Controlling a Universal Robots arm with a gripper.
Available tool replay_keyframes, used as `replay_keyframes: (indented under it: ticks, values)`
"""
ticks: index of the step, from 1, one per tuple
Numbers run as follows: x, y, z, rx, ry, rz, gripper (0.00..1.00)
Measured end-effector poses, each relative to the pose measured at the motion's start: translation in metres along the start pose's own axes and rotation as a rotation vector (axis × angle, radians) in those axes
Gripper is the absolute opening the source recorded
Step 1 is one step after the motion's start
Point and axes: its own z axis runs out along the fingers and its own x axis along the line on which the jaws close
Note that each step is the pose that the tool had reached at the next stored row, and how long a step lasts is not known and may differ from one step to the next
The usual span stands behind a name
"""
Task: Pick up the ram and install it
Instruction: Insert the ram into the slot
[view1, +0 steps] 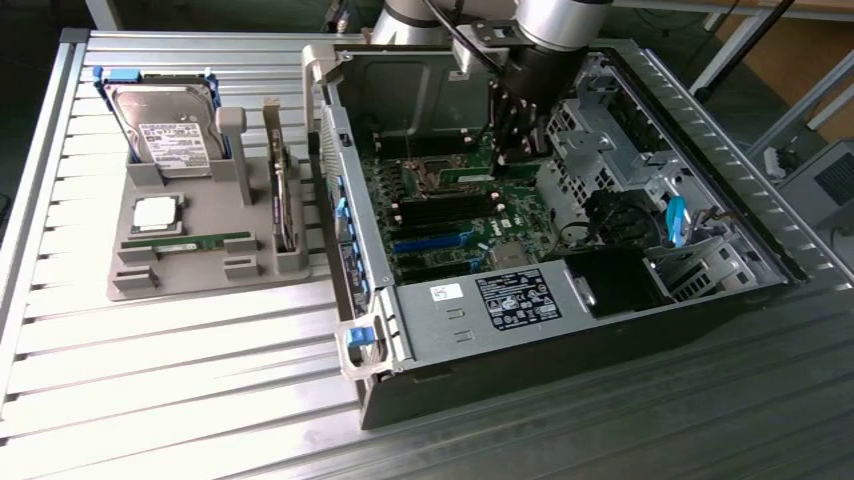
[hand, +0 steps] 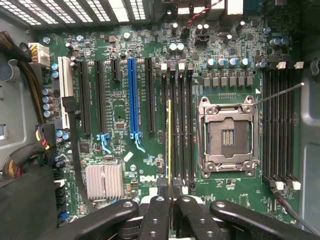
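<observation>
The pincer (hand: 169, 190) grips the ram (hand: 169, 145) (edge-on), seemingly above the memory slots (hand: 182, 125).

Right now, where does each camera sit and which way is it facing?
Exterior view: off the arm, high over the slatted table, looking down into the open computer case; the robot arm reaches in from above.
Wrist view: on the wrist, looking straight at the motherboard; the gripper shows, shut on the ram, seen edge-on.
Shared: the motherboard, its empty CPU socket and the gripper.
</observation>
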Motion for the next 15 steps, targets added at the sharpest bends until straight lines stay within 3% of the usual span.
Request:
replay_keyframes:
  ticks: [15]
  values:
    - [-0.0001,0.0005,0.0104,0.0,-0.0001,0.0,0.11]
